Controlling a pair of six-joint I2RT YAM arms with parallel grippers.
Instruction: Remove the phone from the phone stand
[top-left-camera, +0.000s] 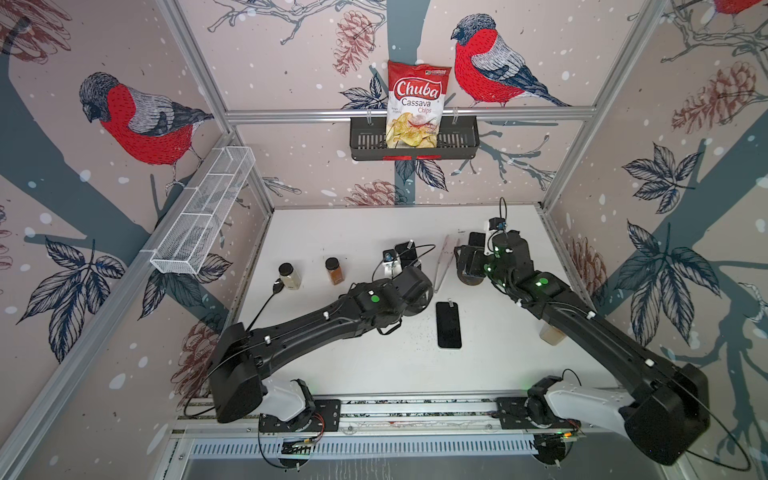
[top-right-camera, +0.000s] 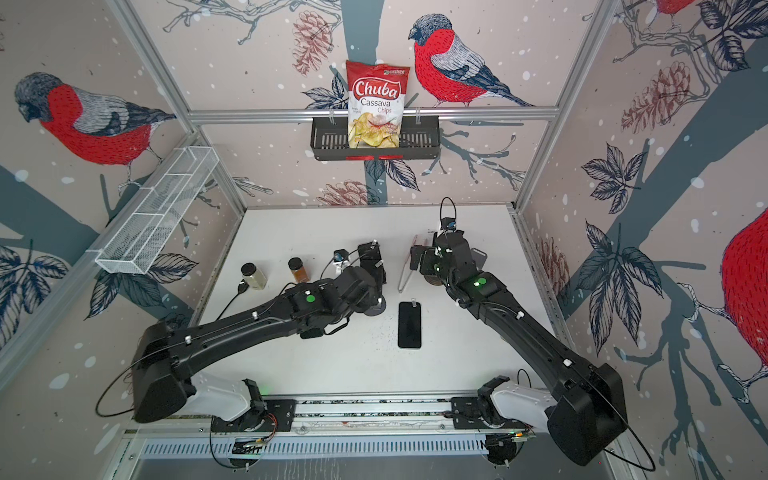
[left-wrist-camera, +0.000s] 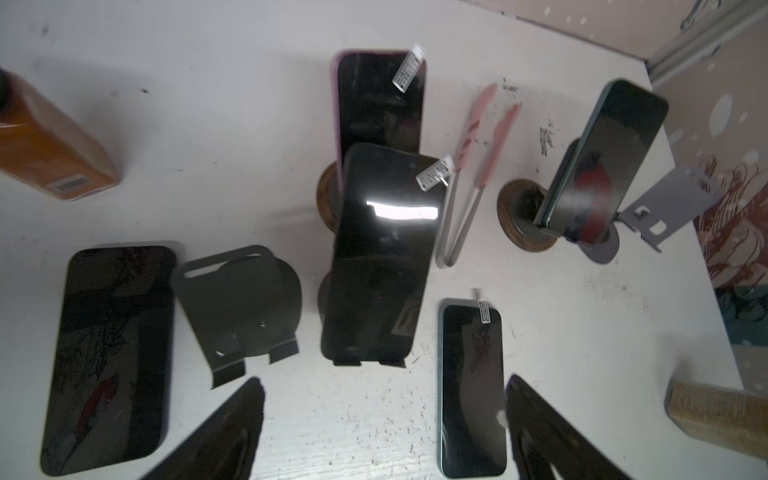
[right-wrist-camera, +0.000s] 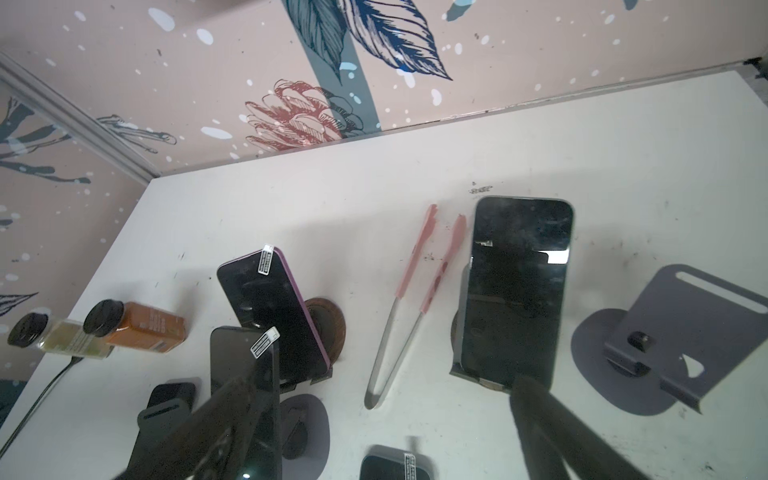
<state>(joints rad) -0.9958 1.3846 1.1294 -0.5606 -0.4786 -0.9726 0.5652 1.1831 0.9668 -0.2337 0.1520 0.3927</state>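
Note:
In the left wrist view a black phone (left-wrist-camera: 382, 253) leans on a black phone stand (left-wrist-camera: 349, 362). A purple-cased phone (left-wrist-camera: 380, 99) stands behind it, and a teal phone (left-wrist-camera: 602, 153) sits on a wooden-based stand (left-wrist-camera: 515, 224). My left gripper (left-wrist-camera: 385, 384) hangs open just in front of the black stand, holding nothing. Another phone (left-wrist-camera: 471, 390) lies flat by one finger, and it shows in both top views (top-left-camera: 449, 325) (top-right-camera: 409, 325). My right gripper (right-wrist-camera: 388, 376) is open and empty before a dark phone (right-wrist-camera: 515, 291) on its stand (right-wrist-camera: 465, 370).
Pink-tipped tongs (top-left-camera: 444, 262) lie between the two arms. Two spice jars (top-left-camera: 289, 275) (top-left-camera: 333, 270) stand at the left and a third jar (left-wrist-camera: 719, 411) at the right. Empty stands (left-wrist-camera: 237, 307) (right-wrist-camera: 685, 332) and a flat phone (left-wrist-camera: 112, 357) sit nearby. A chips bag (top-left-camera: 415, 104) fills the wall basket.

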